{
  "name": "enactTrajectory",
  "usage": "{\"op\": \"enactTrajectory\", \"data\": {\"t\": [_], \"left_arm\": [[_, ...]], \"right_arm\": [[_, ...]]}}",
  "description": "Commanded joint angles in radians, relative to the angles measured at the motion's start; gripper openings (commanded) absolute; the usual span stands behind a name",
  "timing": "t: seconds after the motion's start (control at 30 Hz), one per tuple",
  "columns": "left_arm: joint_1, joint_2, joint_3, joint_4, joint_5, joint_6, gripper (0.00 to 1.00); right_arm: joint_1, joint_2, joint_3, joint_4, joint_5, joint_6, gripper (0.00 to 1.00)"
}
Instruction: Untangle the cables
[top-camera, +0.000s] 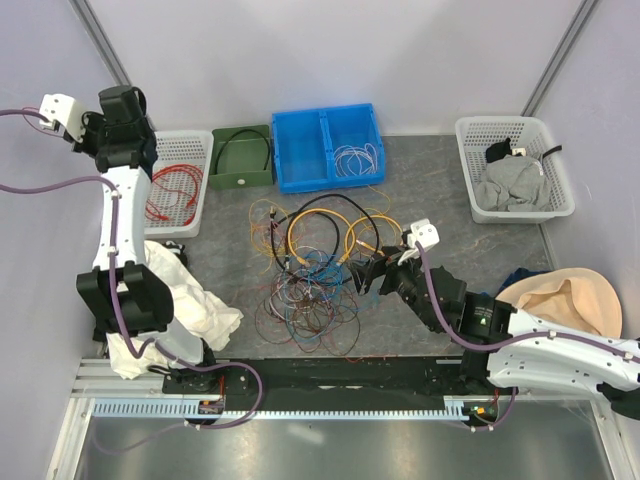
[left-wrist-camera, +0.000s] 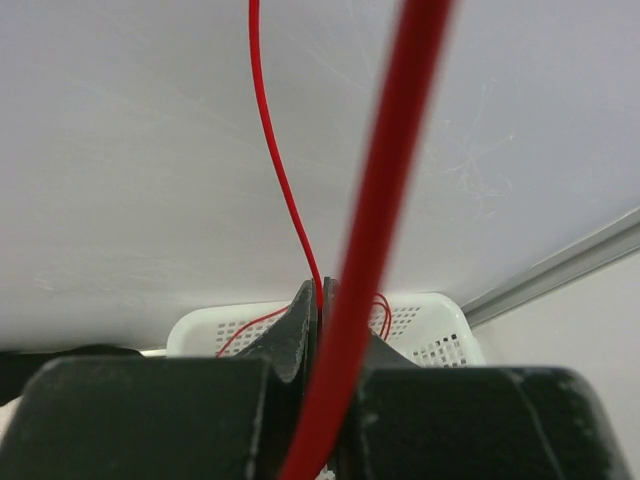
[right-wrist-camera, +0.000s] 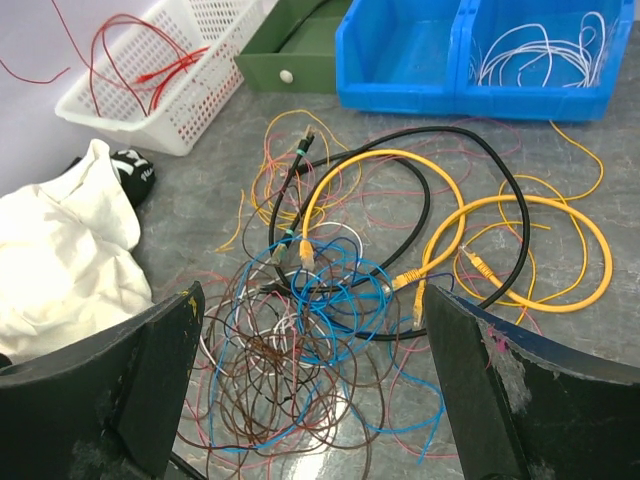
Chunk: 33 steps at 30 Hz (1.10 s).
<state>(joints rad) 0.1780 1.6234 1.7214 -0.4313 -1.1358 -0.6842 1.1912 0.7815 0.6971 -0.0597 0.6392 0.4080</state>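
Observation:
The cables (top-camera: 310, 270) lie in a tangled heap mid-table: yellow loops (right-wrist-camera: 520, 215), a thicker black cable (right-wrist-camera: 500, 170), and fine blue (right-wrist-camera: 350, 290) and brown strands (right-wrist-camera: 260, 390). My right gripper (right-wrist-camera: 310, 305) hovers open well above the heap, its fingers wide apart and holding nothing; in the top view it (top-camera: 372, 272) sits at the heap's right edge. My left gripper (left-wrist-camera: 320, 300) is raised at the far left, shut on a thin red wire (left-wrist-camera: 285, 180) that runs up from its jaws. Another red strand (left-wrist-camera: 375, 240) passes blurred close to the camera.
A white basket (top-camera: 195, 140) under the left gripper holds red wires. Behind the heap are a green box (top-camera: 240, 160) and a blue bin (top-camera: 300, 150) with white wires. A white basket (top-camera: 470, 130) with grey cloth stands back right. A white cloth (top-camera: 195, 300) lies left, a beige hat (top-camera: 565, 300) right.

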Motion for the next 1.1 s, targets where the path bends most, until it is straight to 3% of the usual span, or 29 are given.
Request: {"op": "enactTrajectory", "data": {"t": [0.0, 0.1, 0.13, 0.17, 0.23, 0.3, 0.5, 0.6, 0.73, 0.9, 1.0, 1.07], "left_arm": [[0.011, 0.007, -0.049, 0.028, 0.014, -0.090, 0.02], [0.011, 0.004, -0.164, 0.025, 0.086, -0.141, 0.02], [0.011, 0.009, -0.211, 0.017, 0.106, -0.165, 0.06], [0.012, 0.025, -0.229, 0.009, 0.152, -0.178, 0.15], [0.023, 0.058, -0.238, -0.041, 0.203, -0.207, 0.50], [0.034, 0.121, -0.218, -0.079, 0.289, -0.206, 0.70], [0.041, 0.167, -0.131, -0.188, 0.517, -0.138, 0.94], [0.043, 0.127, -0.141, -0.196, 0.692, -0.121, 0.99], [0.037, 0.055, -0.189, -0.196, 0.960, -0.103, 0.99], [-0.034, -0.118, -0.305, -0.127, 1.048, -0.097, 0.99], [-0.159, -0.285, -0.446, -0.005, 1.091, -0.042, 0.99], [-0.311, -0.403, -0.575, 0.136, 1.091, -0.014, 1.00]], "right_arm": [[-0.001, 0.009, -0.005, 0.047, -0.003, 0.012, 0.98], [-0.001, -0.001, -0.010, 0.049, 0.004, 0.003, 0.98], [-0.001, -0.005, -0.011, 0.047, 0.007, 0.003, 0.98], [-0.001, -0.010, -0.013, 0.044, 0.010, 0.005, 0.98], [-0.001, -0.025, -0.016, 0.034, 0.011, 0.006, 0.98], [-0.001, -0.033, -0.015, 0.021, 0.017, 0.012, 0.98], [0.001, -0.056, -0.022, 0.006, 0.039, 0.025, 0.98], [-0.001, -0.047, -0.024, 0.009, 0.037, 0.028, 0.98], [-0.001, -0.031, -0.019, 0.014, 0.025, 0.032, 0.98], [-0.001, -0.024, -0.042, 0.014, 0.024, 0.048, 0.98], [-0.001, -0.010, -0.060, 0.012, 0.039, 0.057, 0.98], [-0.001, -0.001, -0.064, 0.008, 0.050, 0.060, 0.98]]}}
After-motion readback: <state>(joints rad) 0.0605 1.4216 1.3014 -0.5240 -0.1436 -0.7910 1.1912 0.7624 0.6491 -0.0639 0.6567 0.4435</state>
